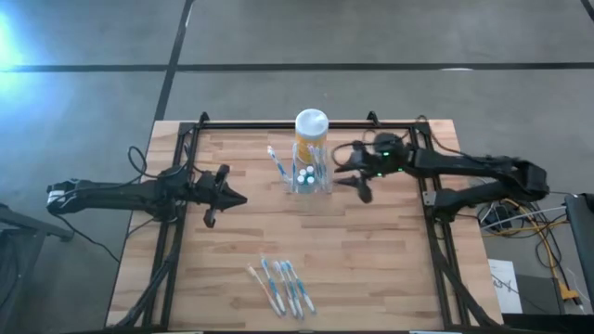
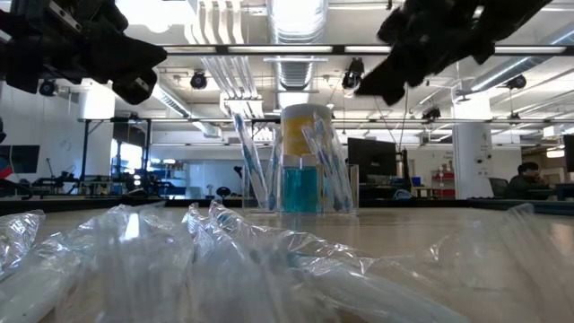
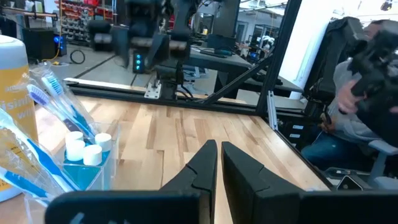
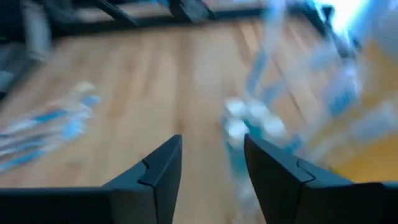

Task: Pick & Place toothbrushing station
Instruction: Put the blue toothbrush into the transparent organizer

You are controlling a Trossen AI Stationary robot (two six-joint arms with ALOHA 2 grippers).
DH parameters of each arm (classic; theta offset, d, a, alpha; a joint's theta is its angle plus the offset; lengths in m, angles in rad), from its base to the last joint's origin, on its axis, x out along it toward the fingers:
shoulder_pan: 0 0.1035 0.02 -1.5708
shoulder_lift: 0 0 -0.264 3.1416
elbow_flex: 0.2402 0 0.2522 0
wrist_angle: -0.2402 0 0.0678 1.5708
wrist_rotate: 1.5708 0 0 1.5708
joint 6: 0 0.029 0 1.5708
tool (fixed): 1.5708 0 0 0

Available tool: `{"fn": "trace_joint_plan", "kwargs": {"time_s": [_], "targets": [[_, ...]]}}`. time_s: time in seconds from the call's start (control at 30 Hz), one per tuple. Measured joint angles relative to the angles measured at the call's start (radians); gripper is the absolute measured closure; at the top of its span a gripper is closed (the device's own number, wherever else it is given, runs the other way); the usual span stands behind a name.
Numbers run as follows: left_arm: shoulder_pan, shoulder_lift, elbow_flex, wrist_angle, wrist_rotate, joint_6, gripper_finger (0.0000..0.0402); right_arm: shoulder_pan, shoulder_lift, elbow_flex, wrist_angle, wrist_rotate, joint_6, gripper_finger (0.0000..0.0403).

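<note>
The toothbrushing station [image 1: 311, 178] is a clear plastic holder standing upright on the wood at the table's far middle. It holds blue-and-white toothbrushes and small white-capped blue tubes, and also shows in the low view [image 2: 300, 184] and the left wrist view [image 3: 81, 168]. My left gripper [image 1: 227, 196] is shut and empty, above the table to the station's left. My right gripper [image 1: 351, 174] is open and empty, close to the station's right side; its fingers [image 4: 155, 171] touch nothing.
A yellow jar with a white lid [image 1: 311, 130] stands just behind the station. Several wrapped toothbrushes [image 1: 283, 286] lie near the table's near edge and fill the low view's foreground [image 2: 224, 260]. A black frame rail [image 1: 278, 124] runs along the far edge. A seated person [image 3: 360, 106] is beyond the table.
</note>
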Motion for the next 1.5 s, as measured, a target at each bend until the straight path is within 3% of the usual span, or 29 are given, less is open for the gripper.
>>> {"fn": "trace_joint_plan", "kwargs": {"time_s": [0.13, 0.3, 0.5, 0.67, 0.87, 1.13, 1.5], "targets": [[0.000, 0.000, 0.000, -0.001, 0.002, 0.001, 0.0374, 0.000, -0.156, -0.023, -0.009, -0.066, -0.016, 0.0274], [0.000, 0.000, 0.000, -0.001, 0.001, 0.010, 0.0374, 0.000, -0.359, -0.057, -0.069, -0.065, 0.010, 0.0333], [0.000, 0.000, 0.000, -0.003, 0.000, 0.011, 0.0374, 0.000, -0.579, -0.131, -0.073, -0.005, 0.159, 0.0390], [0.000, -0.001, 0.000, -0.004, -0.001, 0.012, 0.0374, 0.007, -0.739, -0.235, -0.074, 0.034, 0.261, 0.0394], [0.000, -0.001, -0.001, -0.005, -0.001, 0.043, 0.0374, 0.044, -0.926, -0.350, -0.074, 0.030, 0.265, 0.0394], [0.000, 0.000, -0.005, -0.004, -0.001, 0.042, 0.0374, 0.080, -1.137, -0.477, -0.066, -0.109, 0.208, 0.0394], [0.000, 0.000, -0.008, -0.015, -0.006, 0.037, 0.0374, 0.143, -1.122, -0.637, 0.153, -0.170, 0.227, 0.0394]]}}
